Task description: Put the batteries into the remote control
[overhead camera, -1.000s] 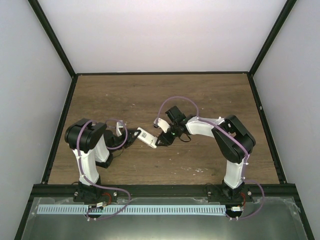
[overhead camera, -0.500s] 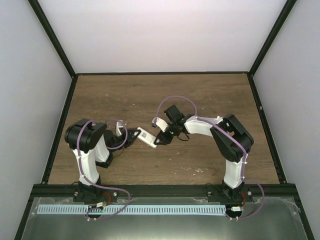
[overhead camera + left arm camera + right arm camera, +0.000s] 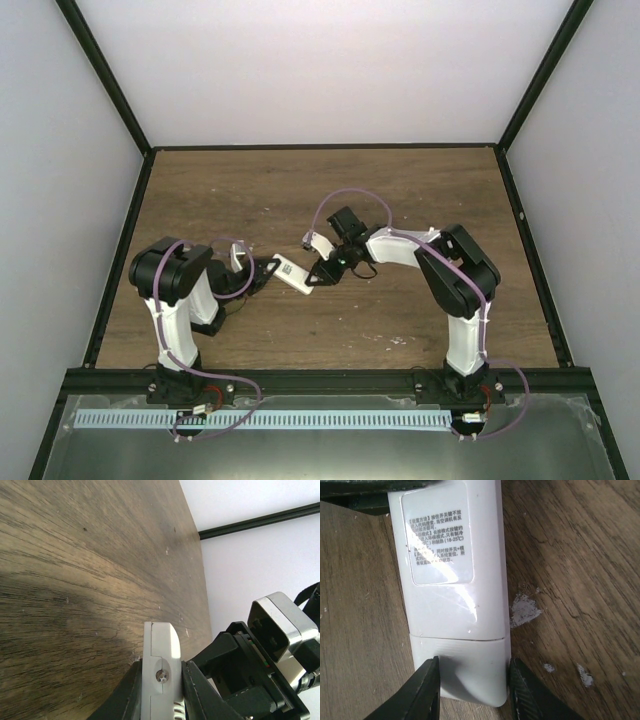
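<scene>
1. The remote control (image 3: 291, 272) is a small, flat white handset, left of the tabletop's middle and a little nearer the near edge than the far one.
2. Its long axis slants from far-left to near-right.
3. Its upturned side carries a glossy label (image 3: 439, 540) of small print.
4. A seam sets off a plain end cap (image 3: 465, 667), closed flush.

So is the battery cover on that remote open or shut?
Shut, it seems: the right wrist view shows the back of the remote control, its end cover sitting flush along the seam, no compartment exposed.
</scene>
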Motion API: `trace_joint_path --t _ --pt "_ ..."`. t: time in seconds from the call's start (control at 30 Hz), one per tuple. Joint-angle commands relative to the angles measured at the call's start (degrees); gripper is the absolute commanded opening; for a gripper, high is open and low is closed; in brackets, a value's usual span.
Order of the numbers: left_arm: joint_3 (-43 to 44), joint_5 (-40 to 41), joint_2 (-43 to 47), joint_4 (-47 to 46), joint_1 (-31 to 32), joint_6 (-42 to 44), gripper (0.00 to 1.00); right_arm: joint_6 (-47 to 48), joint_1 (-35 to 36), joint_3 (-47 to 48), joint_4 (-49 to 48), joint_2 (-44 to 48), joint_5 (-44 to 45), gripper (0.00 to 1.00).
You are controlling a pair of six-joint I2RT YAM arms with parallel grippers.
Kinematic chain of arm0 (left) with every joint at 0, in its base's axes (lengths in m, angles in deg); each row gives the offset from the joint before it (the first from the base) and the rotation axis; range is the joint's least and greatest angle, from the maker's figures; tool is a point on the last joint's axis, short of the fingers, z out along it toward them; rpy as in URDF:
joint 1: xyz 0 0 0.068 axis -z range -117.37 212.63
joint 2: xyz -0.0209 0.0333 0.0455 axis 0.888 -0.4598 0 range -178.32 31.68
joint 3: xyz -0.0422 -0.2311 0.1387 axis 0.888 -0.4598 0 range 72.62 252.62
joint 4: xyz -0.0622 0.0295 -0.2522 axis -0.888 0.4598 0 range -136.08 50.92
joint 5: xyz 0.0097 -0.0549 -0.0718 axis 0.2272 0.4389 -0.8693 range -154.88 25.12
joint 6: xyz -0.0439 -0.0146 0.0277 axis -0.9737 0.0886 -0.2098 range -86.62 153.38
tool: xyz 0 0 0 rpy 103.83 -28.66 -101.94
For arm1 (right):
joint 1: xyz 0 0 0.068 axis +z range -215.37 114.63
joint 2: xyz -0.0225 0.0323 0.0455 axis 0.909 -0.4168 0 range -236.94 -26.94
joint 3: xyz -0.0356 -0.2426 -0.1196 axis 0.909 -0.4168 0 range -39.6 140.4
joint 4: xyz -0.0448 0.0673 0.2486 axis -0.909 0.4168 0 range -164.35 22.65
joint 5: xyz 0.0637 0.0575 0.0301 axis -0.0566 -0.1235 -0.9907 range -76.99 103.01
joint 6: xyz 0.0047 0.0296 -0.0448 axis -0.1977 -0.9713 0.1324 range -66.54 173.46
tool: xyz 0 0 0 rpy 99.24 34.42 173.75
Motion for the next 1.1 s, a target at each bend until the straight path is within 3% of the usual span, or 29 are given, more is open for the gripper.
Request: trace_joint_path --t 0.0,1.07 --pt "-0.67 -1.06 -1.03 -4.25 0.58 1.72 0.0 -0.49 -0.58 -0.24 -1.53 -3.79 2.56 0.3" --pt "0.94 -13.94 -0.17 -4.43 0.58 4.91 0.0 0.63 -6.04 5.2 3.54 -7.94 6.39 0.28"
